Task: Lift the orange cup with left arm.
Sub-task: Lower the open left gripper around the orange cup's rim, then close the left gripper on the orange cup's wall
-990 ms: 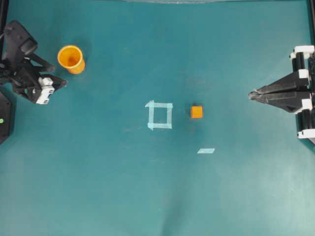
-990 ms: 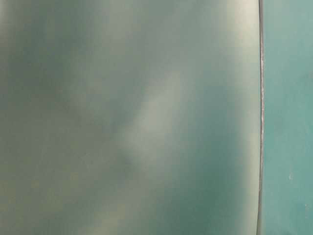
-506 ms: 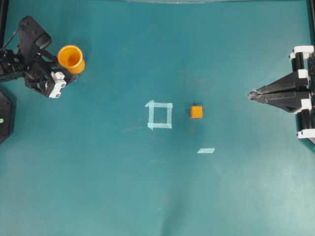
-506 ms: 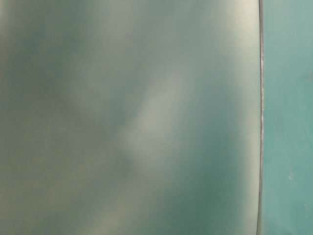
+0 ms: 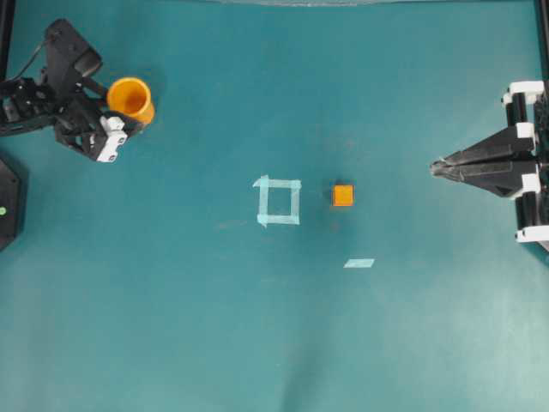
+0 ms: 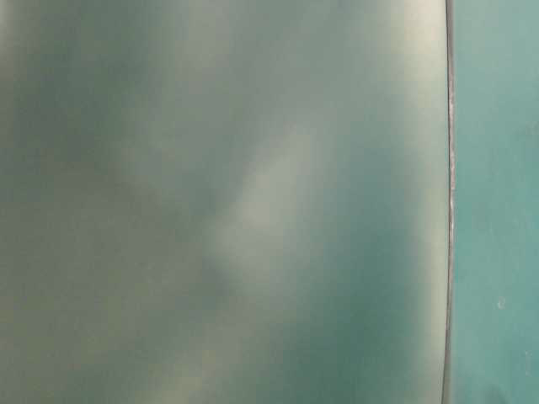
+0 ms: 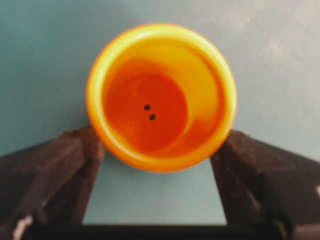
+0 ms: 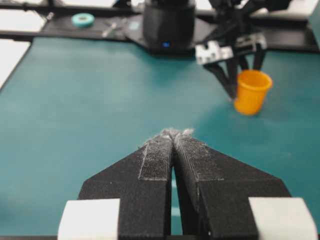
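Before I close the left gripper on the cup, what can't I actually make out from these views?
- Table-level view: only a blurred grey-green surface; no cup or arm shows.
- Left wrist view: the cup sits between the open left gripper fingers, but its wall and base are hidden under its rim, so contact and grip height are unclear.
- Overhead view: the left gripper overlaps the cup; any gap is too small to judge.

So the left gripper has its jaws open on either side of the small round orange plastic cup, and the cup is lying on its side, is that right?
Not quite. The small round orange plastic cup stands upright, not on its side: the left wrist view looks straight down into its open mouth. The rest holds: the left gripper is open, one finger on each side of the cup.
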`<state>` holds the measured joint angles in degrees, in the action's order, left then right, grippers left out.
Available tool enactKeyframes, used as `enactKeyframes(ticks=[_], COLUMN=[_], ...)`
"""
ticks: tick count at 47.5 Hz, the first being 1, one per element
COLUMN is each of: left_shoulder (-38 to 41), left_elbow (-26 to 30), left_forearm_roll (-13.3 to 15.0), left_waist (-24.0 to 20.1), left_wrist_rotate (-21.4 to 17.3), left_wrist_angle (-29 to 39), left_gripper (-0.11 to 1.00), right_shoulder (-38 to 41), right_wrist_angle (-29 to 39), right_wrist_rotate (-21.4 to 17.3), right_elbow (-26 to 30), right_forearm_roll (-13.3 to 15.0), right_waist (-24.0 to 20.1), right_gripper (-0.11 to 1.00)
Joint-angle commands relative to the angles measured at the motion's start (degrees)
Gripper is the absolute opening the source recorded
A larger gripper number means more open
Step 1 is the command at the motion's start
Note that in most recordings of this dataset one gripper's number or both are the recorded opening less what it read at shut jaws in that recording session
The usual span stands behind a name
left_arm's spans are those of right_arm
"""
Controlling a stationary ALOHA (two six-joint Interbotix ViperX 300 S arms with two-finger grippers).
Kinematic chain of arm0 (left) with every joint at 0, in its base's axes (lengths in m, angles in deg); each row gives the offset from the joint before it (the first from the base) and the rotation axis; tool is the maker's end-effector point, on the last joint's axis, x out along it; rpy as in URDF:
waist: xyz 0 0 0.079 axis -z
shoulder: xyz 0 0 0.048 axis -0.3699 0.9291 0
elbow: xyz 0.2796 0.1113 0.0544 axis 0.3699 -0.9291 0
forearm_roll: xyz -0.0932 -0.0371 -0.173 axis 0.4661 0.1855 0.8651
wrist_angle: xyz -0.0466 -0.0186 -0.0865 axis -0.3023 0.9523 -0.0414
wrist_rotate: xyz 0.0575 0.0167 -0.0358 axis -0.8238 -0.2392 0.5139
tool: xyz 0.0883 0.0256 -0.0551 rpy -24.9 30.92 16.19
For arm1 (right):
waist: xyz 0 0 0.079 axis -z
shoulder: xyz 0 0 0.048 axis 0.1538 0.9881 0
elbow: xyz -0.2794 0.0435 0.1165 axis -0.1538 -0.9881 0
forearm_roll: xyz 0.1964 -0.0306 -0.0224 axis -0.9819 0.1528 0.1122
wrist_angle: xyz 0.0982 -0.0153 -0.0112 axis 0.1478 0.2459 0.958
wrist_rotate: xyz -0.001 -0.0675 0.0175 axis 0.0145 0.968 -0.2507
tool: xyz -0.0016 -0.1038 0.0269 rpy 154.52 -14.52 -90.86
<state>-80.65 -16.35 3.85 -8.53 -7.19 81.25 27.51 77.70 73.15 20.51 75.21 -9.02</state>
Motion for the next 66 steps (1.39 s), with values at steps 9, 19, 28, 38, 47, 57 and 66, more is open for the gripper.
enactKeyframes(ticks=[9,19,28,38,47,57,66], left_shoulder=[2.99,4.39,4.83,4.83,4.83,5.36,6.33], left_elbow=[3.34,3.60,3.25,3.34,3.43,4.13,5.71], left_forearm_roll=[-0.18,-0.18,-0.18,-0.09,0.00,0.09,0.09], left_waist=[-0.26,-0.18,1.67,2.29,2.29,2.46,2.55], left_wrist_rotate=[-1.93,-3.60,-5.63,-5.63,-5.27,-4.75,-4.75], left_wrist_angle=[-2.11,-5.54,-6.06,-6.42,-6.42,-6.42,-6.42], left_gripper=[0.74,0.74,0.74,0.74,0.77,0.84,0.84], right_shoulder=[0.09,0.18,0.09,0.09,0.09,0.18,0.35], right_wrist_angle=[-0.26,-0.26,-0.26,-0.26,-0.26,-0.26,-0.26], right_wrist_rotate=[-0.18,-0.18,-0.18,-0.18,-0.18,-0.18,-0.18], right_elbow=[0.97,0.97,0.97,1.05,1.05,1.05,0.97], right_forearm_roll=[0.09,0.09,0.09,0.09,0.09,0.09,0.09], right_waist=[-0.26,-0.53,-0.70,-0.79,-1.23,-1.58,-1.85], right_gripper=[0.00,0.00,0.00,0.00,0.00,0.00,0.00])
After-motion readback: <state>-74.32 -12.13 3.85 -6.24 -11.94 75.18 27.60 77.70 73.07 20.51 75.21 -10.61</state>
